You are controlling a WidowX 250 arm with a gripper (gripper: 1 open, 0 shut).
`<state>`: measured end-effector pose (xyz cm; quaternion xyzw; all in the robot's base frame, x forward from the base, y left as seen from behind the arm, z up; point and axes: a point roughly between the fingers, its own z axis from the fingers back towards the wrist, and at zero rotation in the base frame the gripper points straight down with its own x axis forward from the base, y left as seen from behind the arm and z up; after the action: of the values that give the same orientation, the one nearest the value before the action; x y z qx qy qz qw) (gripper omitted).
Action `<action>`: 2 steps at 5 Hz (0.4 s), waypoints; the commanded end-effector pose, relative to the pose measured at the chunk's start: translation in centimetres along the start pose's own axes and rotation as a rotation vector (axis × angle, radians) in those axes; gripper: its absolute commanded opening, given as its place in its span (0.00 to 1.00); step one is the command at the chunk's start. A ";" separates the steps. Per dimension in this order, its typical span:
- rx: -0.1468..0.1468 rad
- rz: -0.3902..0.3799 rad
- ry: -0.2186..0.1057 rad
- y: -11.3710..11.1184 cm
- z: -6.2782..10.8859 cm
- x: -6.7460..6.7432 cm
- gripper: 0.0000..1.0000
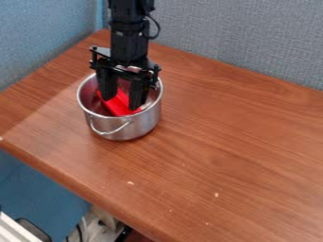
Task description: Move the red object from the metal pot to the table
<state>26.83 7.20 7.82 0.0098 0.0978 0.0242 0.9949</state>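
The bright red angular plastic piece is located inside the shiny steel pot, resting within the straight side wall and below the rim. Its upper part is partly hidden by the black end effector, which enters the pot opening from 12 o'clock, pointing downward. The two fingers of the end effector stand apart, partly open, one toward 9 o'clock and one toward 3 o'clock, with red visible between them. Whether either finger touches the red piece cannot be determined; no closed grip is seen.

The thin wire bail handle hangs against the outer wall of the pot at its 6 to 7 o'clock side. The pot stands upright on the reddish-brown wood-grain bench, toward the 10 o'clock part of the view. The black robot arm extends upward from the end effector to the 12 o'clock edge of the view, with a dark cable looped at its 3 o'clock side. A grey textured partition stands behind the bench from 12 to 2 o'clock; a blue partition stands at 10 to 11 o'clock.
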 end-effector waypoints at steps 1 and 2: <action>0.008 0.002 -0.043 0.1 1.2 0.5 0.00; 0.007 0.004 -0.042 0.0 1.3 0.5 0.00</action>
<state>26.79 7.14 7.78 0.0082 0.0998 0.0270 0.9946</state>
